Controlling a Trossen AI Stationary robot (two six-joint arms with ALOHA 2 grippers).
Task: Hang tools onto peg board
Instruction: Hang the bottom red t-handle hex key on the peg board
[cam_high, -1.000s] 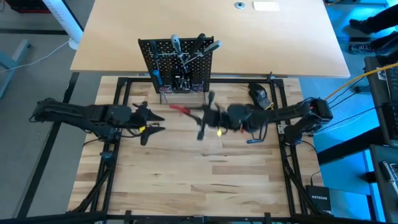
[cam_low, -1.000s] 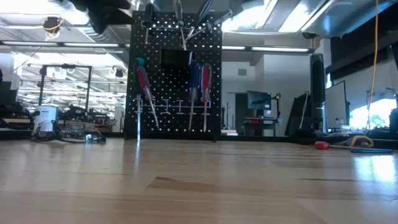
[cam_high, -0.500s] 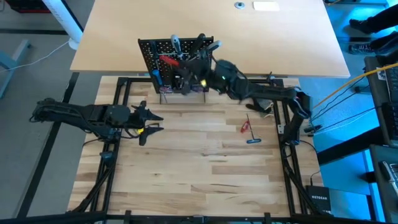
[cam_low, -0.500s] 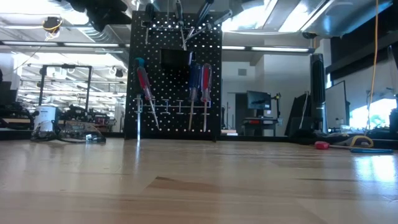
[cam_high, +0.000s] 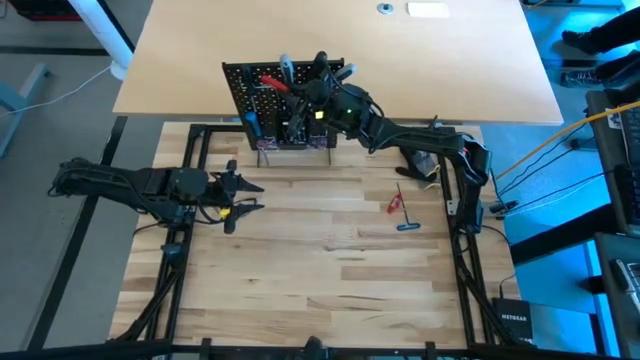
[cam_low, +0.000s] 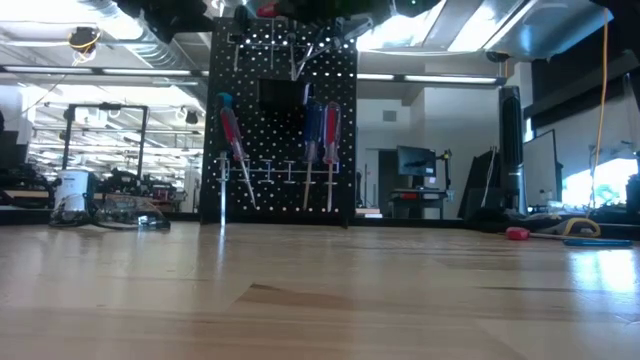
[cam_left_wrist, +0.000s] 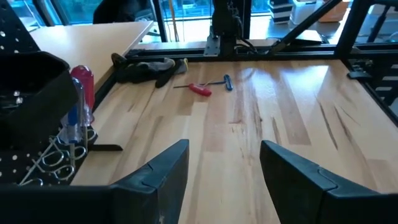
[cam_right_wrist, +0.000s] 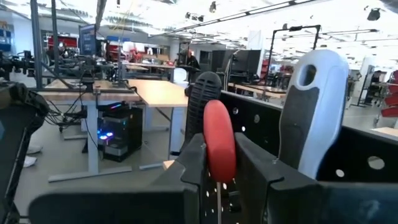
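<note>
Surface: pale wood desk (cam_high: 300, 270), peg board (cam_high: 285, 105) upright at its far edge, tools (cam_low: 318, 135) hung on it | Right gripper (cam_high: 308, 92) at board's top, clenched on red screwdriver (cam_right_wrist: 219, 149) | Left gripper (cam_high: 250, 193) released, near left edge | Red and blue keys (cam_high: 400, 212) lay near right edge | Room: desks, monitors, ceiling lights.
</note>
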